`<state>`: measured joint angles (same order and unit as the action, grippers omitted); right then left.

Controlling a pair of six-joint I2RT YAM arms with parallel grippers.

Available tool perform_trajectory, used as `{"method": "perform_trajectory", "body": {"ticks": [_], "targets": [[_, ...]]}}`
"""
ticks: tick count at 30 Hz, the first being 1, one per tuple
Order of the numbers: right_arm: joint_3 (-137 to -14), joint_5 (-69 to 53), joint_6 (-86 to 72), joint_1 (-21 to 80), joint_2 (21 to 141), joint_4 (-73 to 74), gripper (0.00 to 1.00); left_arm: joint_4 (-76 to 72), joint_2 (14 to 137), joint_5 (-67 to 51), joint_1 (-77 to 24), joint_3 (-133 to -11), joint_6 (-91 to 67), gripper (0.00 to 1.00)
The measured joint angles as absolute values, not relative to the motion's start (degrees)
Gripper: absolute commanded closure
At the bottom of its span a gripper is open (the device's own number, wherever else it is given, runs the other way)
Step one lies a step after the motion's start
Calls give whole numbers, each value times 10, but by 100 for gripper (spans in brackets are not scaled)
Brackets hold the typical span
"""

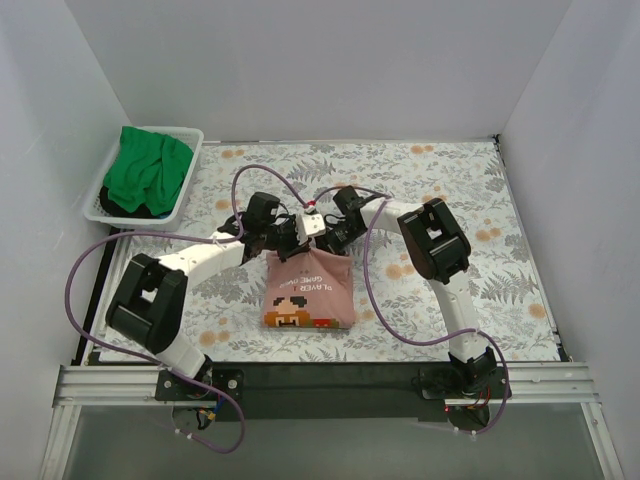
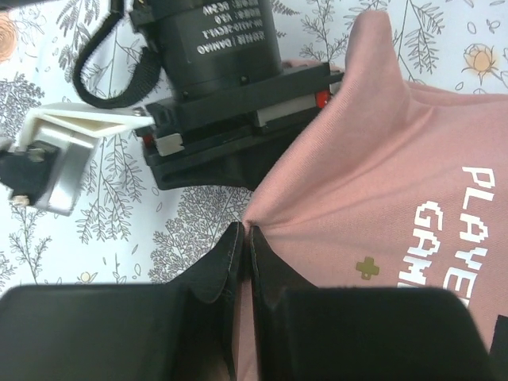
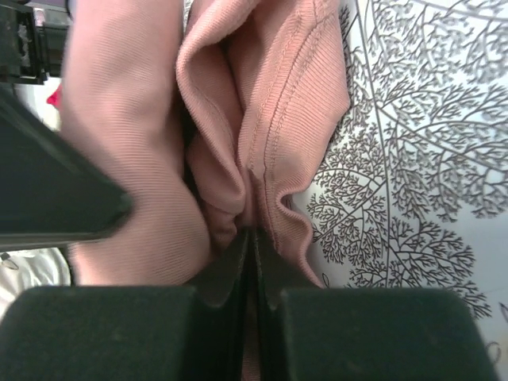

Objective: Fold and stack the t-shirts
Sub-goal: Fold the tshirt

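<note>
Left gripper (image 2: 244,235) and right gripper (image 3: 252,235) each pinch the middle of the far edge of the pink t-shirt (image 1: 308,290), which lies mid-table on the floral cloth (image 1: 450,180). Its long axis runs far-to-near, with the print upside down in the top view. The green t-shirt (image 1: 148,170) lies bunched in the white basket (image 1: 192,134).

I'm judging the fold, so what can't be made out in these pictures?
Top view: far edge of the pink t-shirt, covered by the left gripper and right gripper.
Top view: how the green t-shirt lies, bunched in the white basket.
Left wrist: white lettering, cut off by the left gripper's finger.
</note>
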<state>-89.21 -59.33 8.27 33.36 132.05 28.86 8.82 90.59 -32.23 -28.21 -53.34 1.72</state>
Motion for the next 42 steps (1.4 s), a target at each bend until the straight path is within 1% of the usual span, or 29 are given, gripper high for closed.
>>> {"method": "perform_trajectory", "body": {"ticks": [1, 3, 4, 6, 7, 8, 9, 11, 13, 17, 18, 19, 21, 22, 25, 28, 30, 33, 42], "targets": [[-896, -588, 84, 333, 1320, 293, 84, 83, 907, -322, -282, -529, 19, 100], [-910, -575, 86, 331, 1320, 306, 79, 73, 909, -322, -282, -523, 23, 100], [-923, -562, 89, 328, 1320, 314, 73, 70, 910, -323, -282, -522, 25, 100], [-953, -529, 96, 316, 1320, 322, 68, 63, 916, -325, -282, -521, 28, 100], [-971, -512, 99, 307, 1320, 328, 62, 60, 919, -325, -282, -521, 28, 100], [-988, -496, 102, 295, 1320, 332, 59, 56, 922, -326, -282, -521, 28, 99], [-1004, -482, 106, 282, 1319, 334, 56, 54, 927, -326, -282, -522, 28, 91], [-1033, -457, 112, 252, 1312, 342, 49, 53, 943, -324, -282, -529, 28, 80], [-1055, -439, 119, 222, 1300, 349, 45, 59, 966, -322, -281, -548, 24, 72], [-1067, -434, 121, 161, 1249, 364, 46, 67, 985, -319, -269, -588, -12, 65], [-1052, -439, 120, 147, 1224, 364, 46, 69, 979, -319, -263, -594, -27, 62], [-1035, -448, 119, 139, 1201, 366, 46, 72, 969, -320, -258, -598, -43, 54], [-989, -470, 117, 133, 1155, 361, 45, 82, 940, -327, -246, -599, -81, 52], [-959, -482, 116, 136, 1130, 364, 42, 92, 923, -330, -241, -599, -102, 51], [-886, -510, 116, 157, 1089, 372, 39, 112, 872, -347, -217, -590, -159, 49], [-822, -517, 118, 183, 1086, 373, 38, 133, 844, -368, -188, -575, -208, 49], [-794, -513, 121, 191, 1092, 378, 40, 144, 841, -373, -168, -561, -234, 49], [-782, -506, 123, 192, 1108, 377, 43, 167, 844, -374, -140, -539, -260, 49], [-782, -489, 123, 202, 1128, 360, 43, 228, 893, -393, -85, -547, -279, 48]]}}
